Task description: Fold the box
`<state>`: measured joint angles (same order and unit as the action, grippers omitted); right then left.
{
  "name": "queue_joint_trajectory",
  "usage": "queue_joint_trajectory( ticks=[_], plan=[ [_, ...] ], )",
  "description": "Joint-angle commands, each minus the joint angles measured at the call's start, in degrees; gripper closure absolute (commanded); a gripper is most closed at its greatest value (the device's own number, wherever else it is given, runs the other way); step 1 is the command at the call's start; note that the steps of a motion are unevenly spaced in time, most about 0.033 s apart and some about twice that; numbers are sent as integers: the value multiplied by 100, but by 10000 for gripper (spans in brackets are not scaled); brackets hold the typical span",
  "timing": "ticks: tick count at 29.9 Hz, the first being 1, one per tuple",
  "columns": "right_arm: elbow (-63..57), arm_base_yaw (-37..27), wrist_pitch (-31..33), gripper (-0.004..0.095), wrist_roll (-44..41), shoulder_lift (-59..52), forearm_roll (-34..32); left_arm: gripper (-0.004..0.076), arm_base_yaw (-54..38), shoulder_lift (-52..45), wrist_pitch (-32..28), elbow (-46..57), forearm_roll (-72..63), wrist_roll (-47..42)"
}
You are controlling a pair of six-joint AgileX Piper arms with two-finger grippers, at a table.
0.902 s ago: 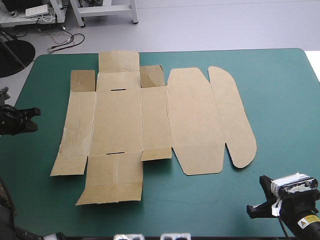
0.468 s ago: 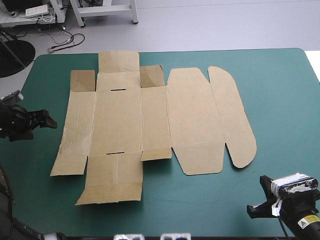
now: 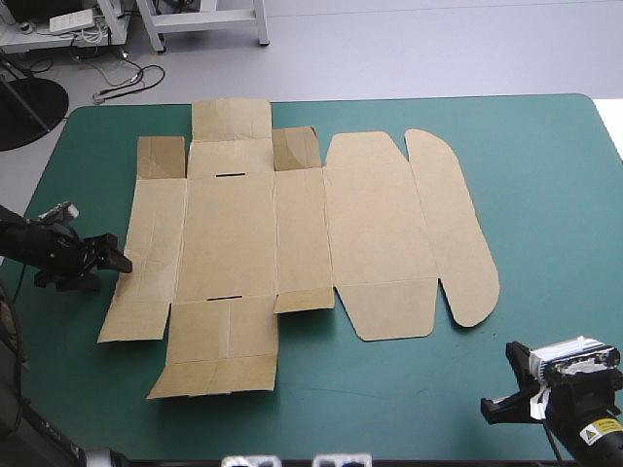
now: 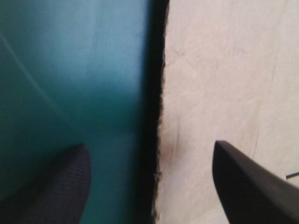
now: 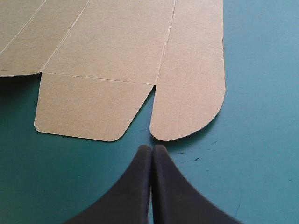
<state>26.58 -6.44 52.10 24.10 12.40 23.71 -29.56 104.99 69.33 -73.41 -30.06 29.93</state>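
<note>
High view looks down and forward over the whole table [image 3: 545, 175]. Left wrist view hangs very close over the left edge of the box [image 4: 224, 84]; right wrist view, farther back, faces its rounded near-right flaps.

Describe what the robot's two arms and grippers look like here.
The left arm and right arm are black. The left gripper and right gripper each have two broad black fingers shaped like curved fins. The right arm carries a yellow label.
</note>
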Motion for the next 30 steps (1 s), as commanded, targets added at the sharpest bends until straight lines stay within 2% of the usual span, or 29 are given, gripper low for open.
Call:
queue_joint_trajectory(
  ticks=[1, 7, 19, 23, 26, 29, 30],
  plan=[
    [178, -26, -345, 928, -53, 114, 109, 218, 11, -94, 488, 95, -333, 163],
    [178, -26, -345, 928, -89, 114, 121, 218, 22, 41, 488, 511, -993, 651],
    [178, -26, -337, 928, -89, 114, 129, 218, 33, 365, 498, 1372, -1587, 1040],
    [178, -26, -337, 928, -89, 114, 129, 253, 33, 464, 498, 1453, -1803, 1236],
    [178, -26, -337, 928, -89, 114, 129, 363, 33, 464, 498, 1453, -1803, 1236],
    [178, -26, -337, 928, -89, 114, 129, 566, 33, 464, 498, 1453, -1858, 1236],
    [178, -26, -337, 928, -89, 114, 129, 666, 73, 464, 498, 1453, -1873, 1261]
  ],
)
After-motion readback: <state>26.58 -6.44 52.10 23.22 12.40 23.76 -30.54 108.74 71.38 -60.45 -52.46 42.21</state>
